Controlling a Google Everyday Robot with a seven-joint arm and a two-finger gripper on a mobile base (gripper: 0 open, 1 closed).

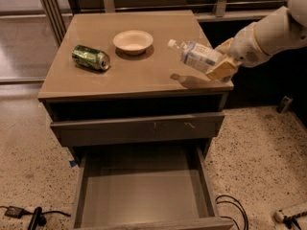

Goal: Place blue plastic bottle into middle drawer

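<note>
The blue plastic bottle (197, 55) is clear with a pale blue-and-white label and a white cap pointing left. My gripper (221, 61) is shut on its bottom end and holds it tilted in the air above the right part of the cabinet top (96, 83); its shadow lies on the top below it. The middle drawer (144, 193) stands pulled open at the bottom of the view, a grey box with a bare flat floor. It lies below and to the left of the bottle.
A dented green can (90, 57) lies on its side at the left of the cabinet top. A pale bowl (133, 41) stands at the back middle. A shut drawer front (136, 127) with small scratches sits above the open drawer. Cables lie on the speckled floor (259, 157).
</note>
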